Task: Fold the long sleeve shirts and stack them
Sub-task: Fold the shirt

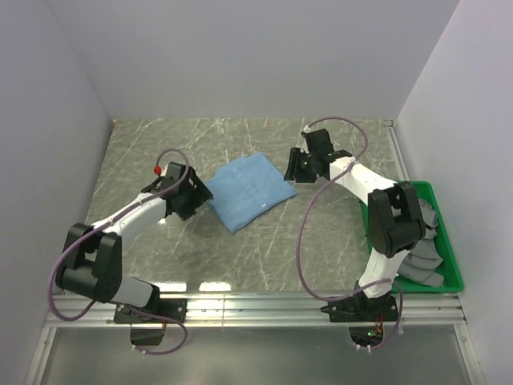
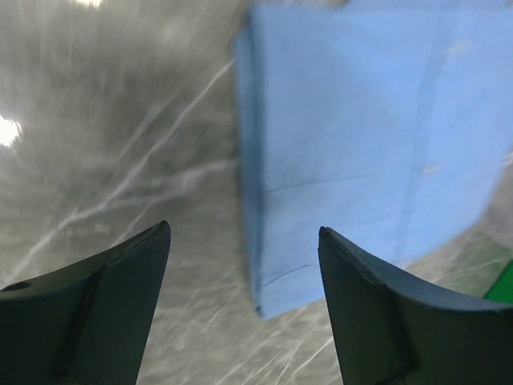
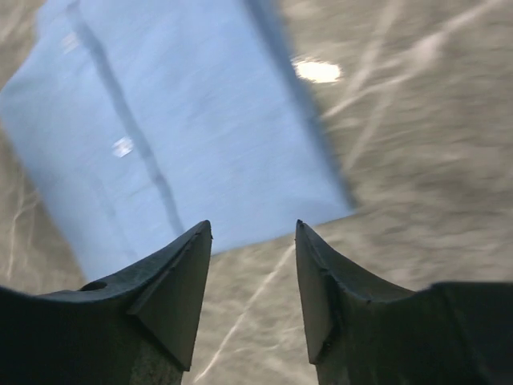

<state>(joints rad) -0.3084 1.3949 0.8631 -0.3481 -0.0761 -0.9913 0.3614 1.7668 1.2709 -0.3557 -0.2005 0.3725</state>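
Note:
A light blue long sleeve shirt (image 1: 249, 189) lies folded into a flat rectangle on the marble table top (image 1: 240, 257), between the two arms. My left gripper (image 1: 197, 198) hovers at the shirt's left edge, open, with nothing between its fingers; in the left wrist view (image 2: 244, 233) the shirt's folded corner (image 2: 353, 152) lies just beyond the tips. My right gripper (image 1: 294, 170) stands at the shirt's right corner, open and empty. The right wrist view (image 3: 253, 226) shows the blue shirt (image 3: 176, 128) just past its fingertips, not touched.
A green tray (image 1: 453, 257) at the right edge holds grey cloth (image 1: 425, 261). White walls enclose the table on the left, back and right. A metal rail (image 1: 256, 305) runs along the near edge by the arm bases.

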